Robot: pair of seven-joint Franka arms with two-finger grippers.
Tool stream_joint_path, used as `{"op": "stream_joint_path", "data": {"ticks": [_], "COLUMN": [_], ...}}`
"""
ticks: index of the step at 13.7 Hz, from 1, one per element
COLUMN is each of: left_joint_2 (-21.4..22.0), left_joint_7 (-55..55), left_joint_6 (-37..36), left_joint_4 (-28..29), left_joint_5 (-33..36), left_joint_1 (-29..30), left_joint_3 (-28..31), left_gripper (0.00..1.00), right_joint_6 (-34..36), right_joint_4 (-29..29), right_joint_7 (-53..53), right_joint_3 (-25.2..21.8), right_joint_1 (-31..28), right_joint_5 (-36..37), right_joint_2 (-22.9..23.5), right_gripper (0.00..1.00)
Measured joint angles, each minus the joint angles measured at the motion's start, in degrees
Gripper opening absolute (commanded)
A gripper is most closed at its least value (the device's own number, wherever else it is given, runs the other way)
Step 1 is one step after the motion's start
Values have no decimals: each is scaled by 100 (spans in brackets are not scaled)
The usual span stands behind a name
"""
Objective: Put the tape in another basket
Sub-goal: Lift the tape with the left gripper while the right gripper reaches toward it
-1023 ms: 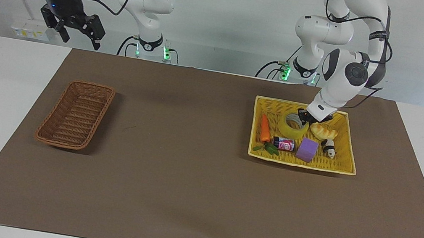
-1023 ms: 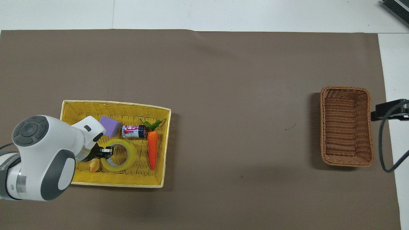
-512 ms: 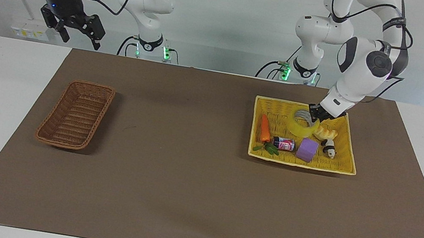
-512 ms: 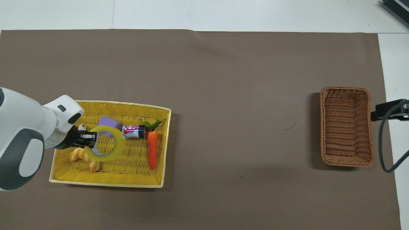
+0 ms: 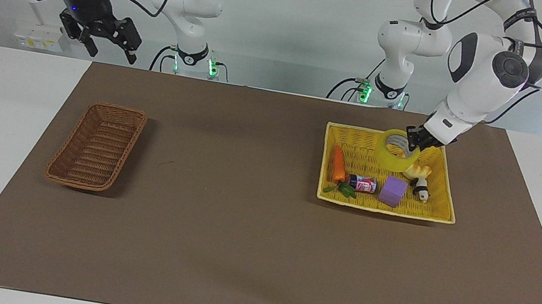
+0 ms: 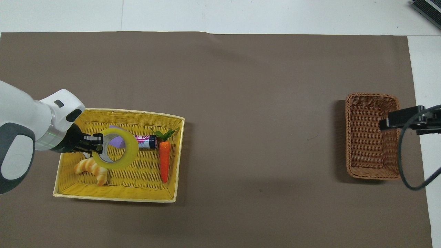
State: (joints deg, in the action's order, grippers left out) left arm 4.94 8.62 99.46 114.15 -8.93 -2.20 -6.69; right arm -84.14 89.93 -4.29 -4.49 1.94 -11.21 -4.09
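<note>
Two robot arms are at the table. The left gripper (image 5: 413, 138) is squeezed tight on the rim of the tape (image 5: 395, 151), and the yellow roll hangs in the air just under it, over the yellow basket (image 5: 446, 171). Below the gripper in that basket lie a bread roll (image 5: 417, 171), a purple block (image 5: 392, 191), a small can (image 5: 363, 183) and a carrot (image 5: 338, 164). The right gripper (image 5: 110, 42) is moving up high with its fingers spread wide and nothing in them, over the table's edge near the brown basket (image 5: 96, 147).

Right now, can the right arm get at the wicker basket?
Probably yes. The right gripper hangs open above the table's edge by the wicker basket, which holds nothing, and nothing stands between them. The left gripper holds the tape over the yellow basket.
</note>
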Motion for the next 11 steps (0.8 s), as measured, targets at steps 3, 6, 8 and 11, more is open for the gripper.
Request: {"op": "stream_joint_path", "data": {"ticks": [3,6,8,11], "left_joint_2": [-32,-51,-58,-64], "left_joint_7": [-4,-3,1,463], "left_joint_6": [46,357,638,1240], "left_joint_4": [-1,-2,-3,-11], "left_joint_5": [-679,-1453,-1989,-2454], "left_joint_1": [-109,-475,-743,-1337], "left_joint_3": [-68,-114,-130,-144], "left_gripper": [0,0,0,0], "right_joint_6": [0,-8,-34,-403], "right_joint_4": [13,125,267,629], "right_joint_7": [-45,-85,-85,-86], "right_joint_3": [10,10,12,22], "right_joint_1": [0,-1,3,147], "right_joint_5": [-705,-1322,-1745,-2348], "right_joint_2": [-1,-1,0,-27], "right_gripper": [100,100,100,100]}}
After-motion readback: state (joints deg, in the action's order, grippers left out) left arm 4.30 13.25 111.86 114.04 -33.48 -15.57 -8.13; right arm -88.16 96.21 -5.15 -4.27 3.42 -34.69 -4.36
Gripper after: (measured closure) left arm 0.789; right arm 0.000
